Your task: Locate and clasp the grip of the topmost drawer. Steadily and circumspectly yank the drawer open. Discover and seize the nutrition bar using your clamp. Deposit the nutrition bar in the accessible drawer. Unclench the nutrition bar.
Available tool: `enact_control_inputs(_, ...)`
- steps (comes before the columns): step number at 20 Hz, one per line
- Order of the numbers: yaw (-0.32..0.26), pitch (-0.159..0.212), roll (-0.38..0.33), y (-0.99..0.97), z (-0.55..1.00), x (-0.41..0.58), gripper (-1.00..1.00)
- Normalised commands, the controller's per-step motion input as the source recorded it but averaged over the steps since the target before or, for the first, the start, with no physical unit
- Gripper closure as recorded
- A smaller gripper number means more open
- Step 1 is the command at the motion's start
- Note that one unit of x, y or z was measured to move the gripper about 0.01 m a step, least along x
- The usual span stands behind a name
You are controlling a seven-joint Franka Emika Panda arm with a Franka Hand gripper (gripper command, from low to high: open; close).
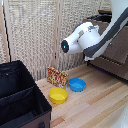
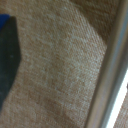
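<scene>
Risk: black bin (image 1: 20, 95) crowds the exterior view's left; bar (image 1: 57, 76) leans upright by the screen (image 1: 35, 30), easy to tip onto the yellow bowl (image 1: 58, 95). Blue bowl (image 1: 77, 84) beside. Arm (image 1: 87, 40) high near the drawer (image 1: 112, 50); handle seen in the wrist view. Pincer partly in shot, partly open. Wood desk (image 1: 95, 107), woven backdrop.

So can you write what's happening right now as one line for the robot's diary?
phase: reaching for drawer | arm: raised near dresser | fingers: one in view, partly open | nutrition bar: on table, behind yellow bowl | blue bowl: beside it
</scene>
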Motion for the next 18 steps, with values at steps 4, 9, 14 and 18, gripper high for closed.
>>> enact_control_inputs(4, -0.044, -0.001, 0.064, 0.52, 0.03, 0.303, -1.0)
enact_control_inputs(9, -0.071, 0.0, 0.006, 0.73, 0.01, 0.35, -1.0)
enact_control_inputs(14, -0.18, -0.013, 0.057, 0.5, 0.24, 0.173, -1.0)
enact_control_inputs(18, -0.286, -0.068, 0.129, 0.17, 0.43, 0.0, -1.0)
